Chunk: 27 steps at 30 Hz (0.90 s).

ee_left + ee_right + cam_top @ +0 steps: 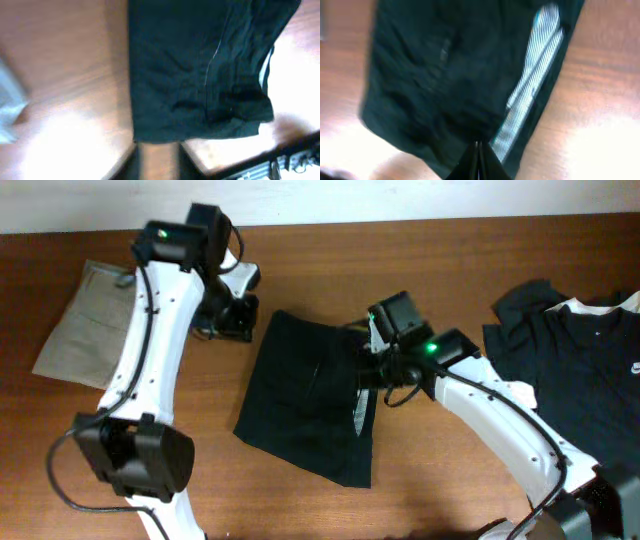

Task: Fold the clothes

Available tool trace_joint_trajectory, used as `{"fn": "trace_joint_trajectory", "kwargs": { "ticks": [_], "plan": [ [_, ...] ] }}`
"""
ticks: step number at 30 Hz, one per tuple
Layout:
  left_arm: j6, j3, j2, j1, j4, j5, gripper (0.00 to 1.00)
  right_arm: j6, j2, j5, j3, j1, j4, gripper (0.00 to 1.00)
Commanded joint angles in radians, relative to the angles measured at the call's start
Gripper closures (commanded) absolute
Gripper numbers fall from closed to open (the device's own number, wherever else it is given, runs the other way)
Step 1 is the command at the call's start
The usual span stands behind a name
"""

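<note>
The black shorts (pixel 310 395) lie folded in the middle of the table, with a white striped inner band (pixel 532 85) showing along their right edge. My left gripper (pixel 232 320) is open and empty just off the shorts' upper left edge. In the left wrist view bare wood shows between its fingers (pixel 157 160), and the shorts (pixel 200 70) lie just ahead. My right gripper (pixel 372 365) is at the shorts' right edge, and its fingers (pixel 478 150) are shut together above the black fabric (pixel 435 75). Black shirts with white collar trim (pixel 580 370) lie heaped at the right.
Folded beige trousers (pixel 85 320) lie at the far left, beside the left arm. The table's back edge meets a white wall (pixel 400 200). Bare wood (pixel 440 480) shows in front of the shorts.
</note>
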Motion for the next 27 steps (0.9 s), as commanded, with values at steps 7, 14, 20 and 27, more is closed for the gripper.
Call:
{"fn": "trace_joint_trajectory", "kwargs": {
  "ticks": [7,14,20,27],
  "plan": [
    [0.004,-0.763,0.003,-0.001,0.414,0.132,0.98,0.237,0.380,-0.200,-0.076,0.140,-0.102,0.96],
    [0.005,-0.763,0.003,0.098,0.379,0.048,0.92,0.016,0.252,-0.141,-0.038,-0.039,-0.196,0.93],
    [0.148,-0.608,0.002,0.130,0.384,0.502,0.81,-0.140,0.141,-0.260,0.027,-0.062,0.042,0.90],
    [0.104,-0.662,0.020,0.064,0.696,0.306,0.89,0.061,0.364,-0.219,0.023,-0.064,0.275,0.91]
  ]
}}
